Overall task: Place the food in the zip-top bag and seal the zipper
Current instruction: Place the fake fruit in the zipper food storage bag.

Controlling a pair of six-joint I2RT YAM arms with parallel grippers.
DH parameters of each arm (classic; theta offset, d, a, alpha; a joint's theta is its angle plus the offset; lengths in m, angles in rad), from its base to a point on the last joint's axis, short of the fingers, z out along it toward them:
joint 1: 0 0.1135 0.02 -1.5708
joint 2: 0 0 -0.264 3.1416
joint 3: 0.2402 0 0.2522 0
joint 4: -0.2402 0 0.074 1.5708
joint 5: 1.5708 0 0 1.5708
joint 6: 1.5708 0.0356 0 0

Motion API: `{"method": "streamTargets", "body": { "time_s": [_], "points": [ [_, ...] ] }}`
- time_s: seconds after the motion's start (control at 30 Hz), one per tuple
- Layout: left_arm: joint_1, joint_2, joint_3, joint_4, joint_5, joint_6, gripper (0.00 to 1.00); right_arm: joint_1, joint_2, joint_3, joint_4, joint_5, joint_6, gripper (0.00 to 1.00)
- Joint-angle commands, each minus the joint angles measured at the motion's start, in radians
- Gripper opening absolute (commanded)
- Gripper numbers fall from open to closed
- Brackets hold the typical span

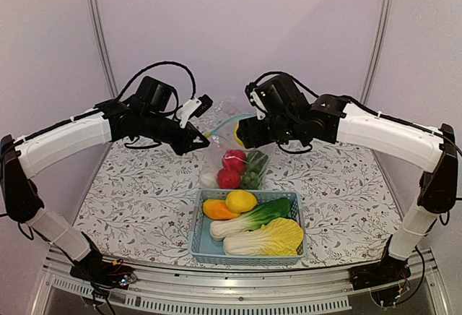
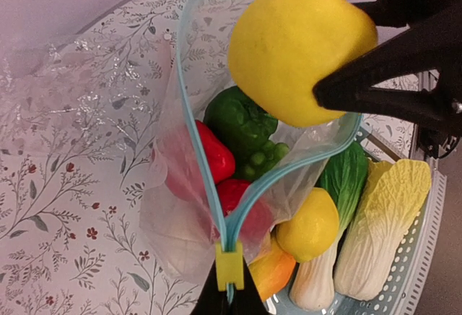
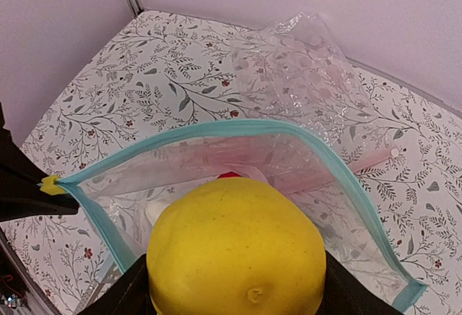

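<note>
Top external view, nearest first: the basket (image 1: 198, 246) by the table's (image 1: 123, 199) near edge holds a spare lemon (image 1: 241, 201) and cabbage (image 1: 267, 238); beyond it, mid-table, the zip-top bag (image 1: 234, 167) has red and green food inside; my left gripper (image 1: 205, 140) is pinched tight on the zipper's (image 3: 195, 131) end, holding the mouth agape; my right gripper (image 1: 242, 133) is clamped around a lemon (image 3: 234, 250) just above that mouth. I'd lower it centred between the teal lips before letting go, with the left arm steady.

Lab test booth (plain lilac walls (image 1: 238, 26), metal frame posts (image 1: 99, 26), floral tablecloth (image 1: 137, 192)).
</note>
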Motion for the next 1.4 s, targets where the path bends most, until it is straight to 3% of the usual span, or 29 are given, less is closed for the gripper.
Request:
{"method": "streamTargets", "body": {
  "time_s": [0.0,0.63,0.7,0.8,1.0,1.37],
  "points": [
    [-0.011,-0.032,0.011,-0.009,0.007,0.009,0.00,-0.053,0.044,0.033,-0.039,-0.031,0.035,0.56],
    [-0.012,-0.019,0.010,-0.009,0.009,0.012,0.00,-0.059,0.274,0.186,-0.005,-0.388,0.017,0.58],
    [-0.012,-0.018,0.010,-0.011,0.008,0.013,0.00,-0.058,0.282,0.186,0.007,-0.414,0.018,0.62],
    [-0.012,-0.015,0.010,-0.012,0.007,0.015,0.00,-0.058,0.285,0.184,0.008,-0.405,0.017,0.76],
    [-0.012,-0.017,0.013,-0.017,-0.008,0.014,0.00,-0.061,0.218,0.155,0.005,-0.348,-0.002,0.87],
    [-0.011,-0.023,0.017,-0.020,-0.033,0.007,0.00,-0.062,-0.041,0.054,-0.013,-0.297,-0.011,0.89]
  ]
}}
